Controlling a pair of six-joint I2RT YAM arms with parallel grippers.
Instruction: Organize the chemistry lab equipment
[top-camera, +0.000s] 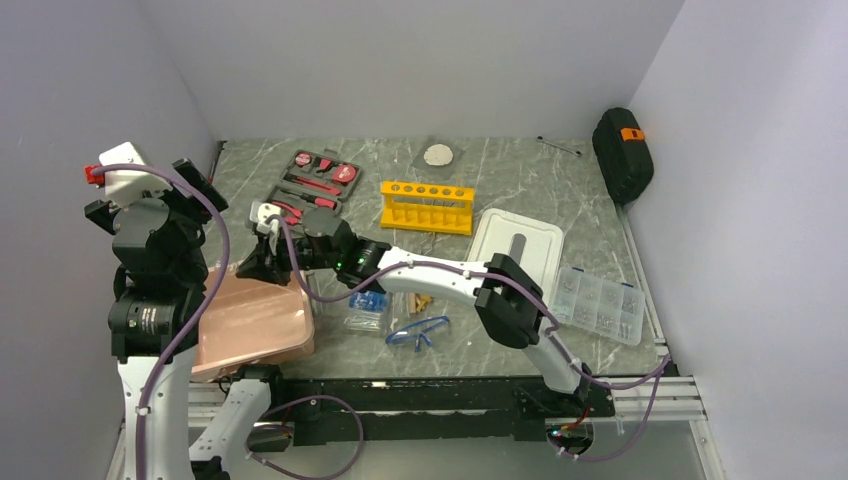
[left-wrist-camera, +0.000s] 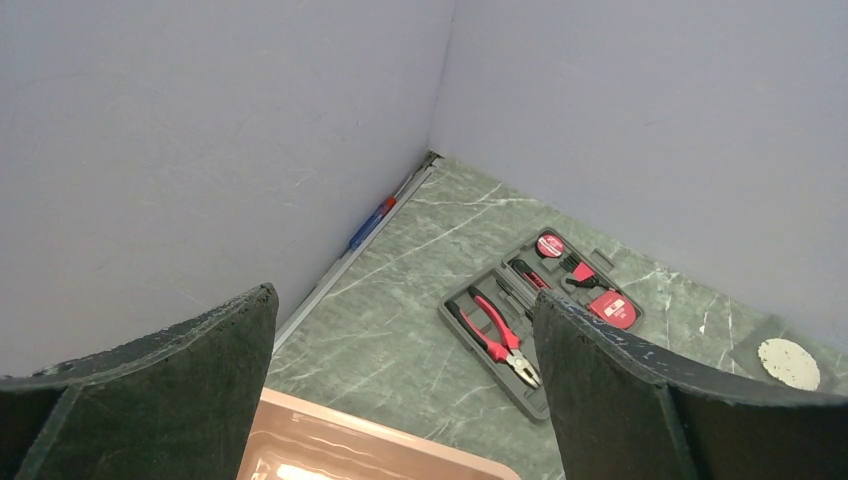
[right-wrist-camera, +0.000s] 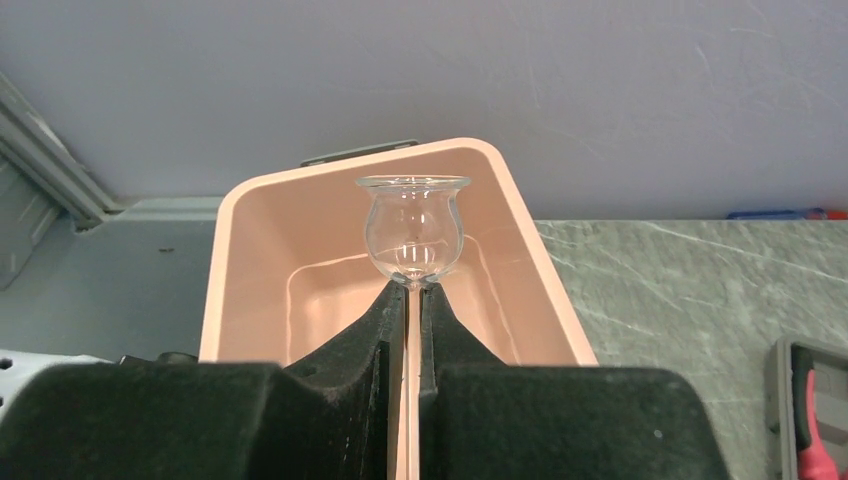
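The right gripper (right-wrist-camera: 413, 292) pinches a clear glass bulb-topped tube (right-wrist-camera: 413, 232) by its stem above the pink plastic bin (right-wrist-camera: 248, 262) at the counter's near-left corner; the left gripper (left-wrist-camera: 402, 305) gapes open.

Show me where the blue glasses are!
In the top view, the blue-framed safety glasses lie near the front edge of the table, just right of the bag of blue-capped tubes and in front of the wooden clamps.
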